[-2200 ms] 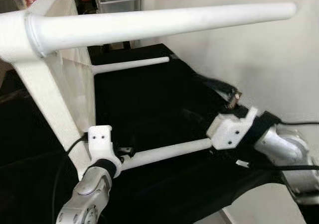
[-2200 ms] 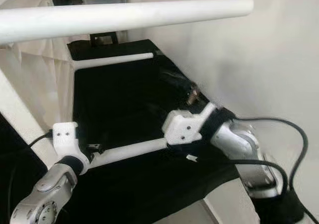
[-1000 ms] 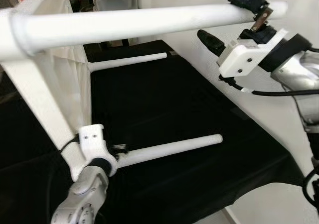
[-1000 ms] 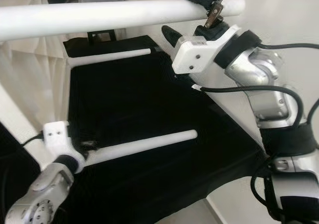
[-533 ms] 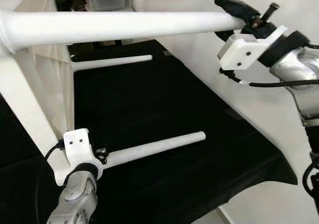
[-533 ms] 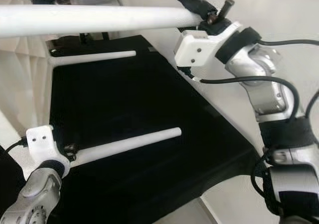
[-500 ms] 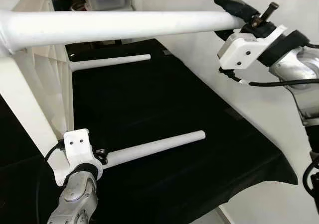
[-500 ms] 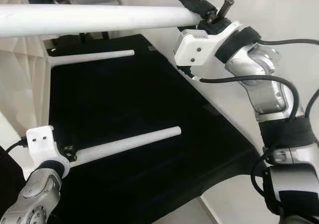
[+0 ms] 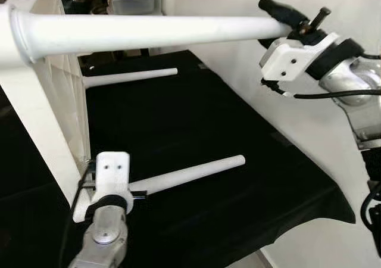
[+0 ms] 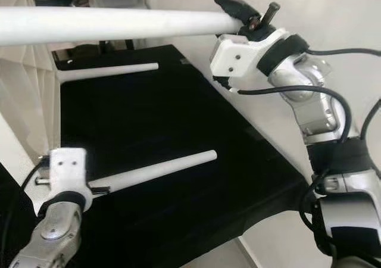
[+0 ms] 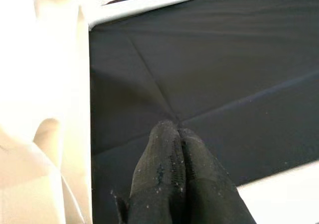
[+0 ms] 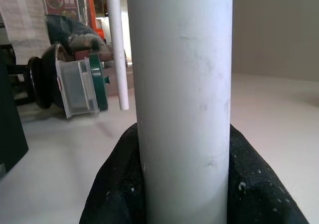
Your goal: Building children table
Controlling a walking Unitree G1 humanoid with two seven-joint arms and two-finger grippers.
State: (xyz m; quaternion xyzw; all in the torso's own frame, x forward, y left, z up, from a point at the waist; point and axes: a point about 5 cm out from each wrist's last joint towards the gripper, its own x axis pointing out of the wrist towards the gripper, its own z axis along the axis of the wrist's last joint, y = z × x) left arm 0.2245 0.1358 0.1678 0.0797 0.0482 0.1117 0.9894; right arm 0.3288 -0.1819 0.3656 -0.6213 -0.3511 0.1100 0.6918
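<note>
White children's table on its side at left, on black cloth, legs pointing right. Left gripper low and near, beside base of lower leg, fingers pressed together on nothing. Right gripper up at far right, jaws clamped round tip of top leg. Change: a moment ago right gripper was down at lower leg's tip; it has since risen and closed on top leg. Judgement: lower leg finished, top leg now being tightened or checked

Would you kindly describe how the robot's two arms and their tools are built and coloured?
Both arms are silver metal with rounded joints. Each wrist carries a white blocky housing with small screw holes above a black collar. The right tool and left tool have long black, lightly speckled fingers. Black cables loop along the right arm.
</note>
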